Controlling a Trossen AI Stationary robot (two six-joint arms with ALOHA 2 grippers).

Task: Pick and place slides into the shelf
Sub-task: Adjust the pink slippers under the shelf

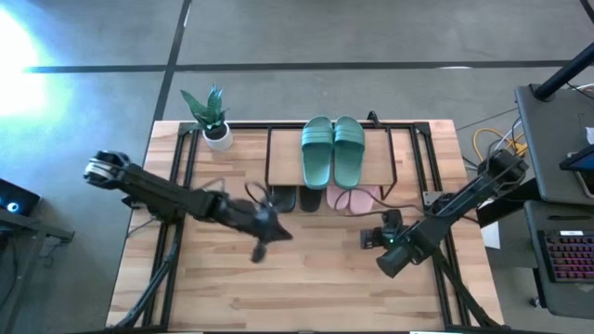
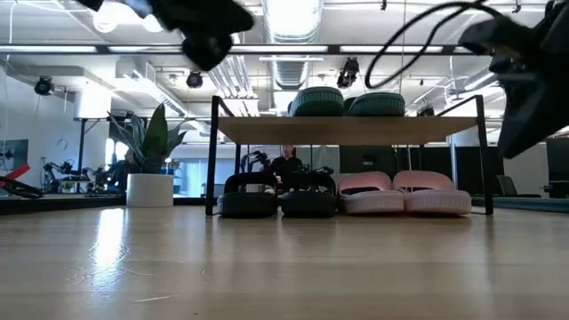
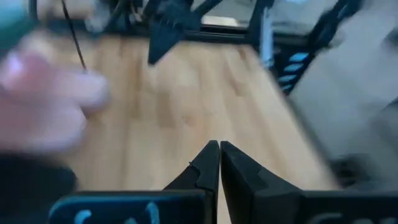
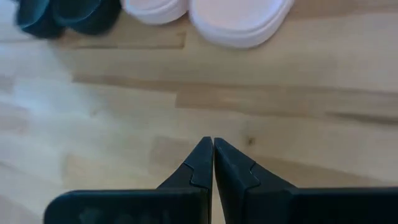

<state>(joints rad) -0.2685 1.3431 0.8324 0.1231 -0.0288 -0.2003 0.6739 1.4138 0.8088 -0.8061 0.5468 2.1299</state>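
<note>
The shelf (image 1: 286, 148) stands at the table's far middle. The dark green slides (image 1: 332, 151) lie side by side on its top board. Under the board, the black slides (image 2: 276, 203) and the pale pink slides (image 2: 404, 197) rest on the tabletop. My left gripper (image 1: 278, 232) hovers shut over the wood, in front of the black pair, with nothing in it (image 3: 219, 149). My right gripper (image 1: 376, 232) is also shut with nothing in it. It hangs in front of the pink pair and slants down toward the pink slides (image 4: 211, 15).
A potted plant (image 1: 213, 121) stands at the far left, beside the shelf. Bare wooden tabletop (image 1: 306, 288) stretches from the shelf to the near edge. A side stand with a keyboard (image 1: 566, 255) sits off the table's right edge.
</note>
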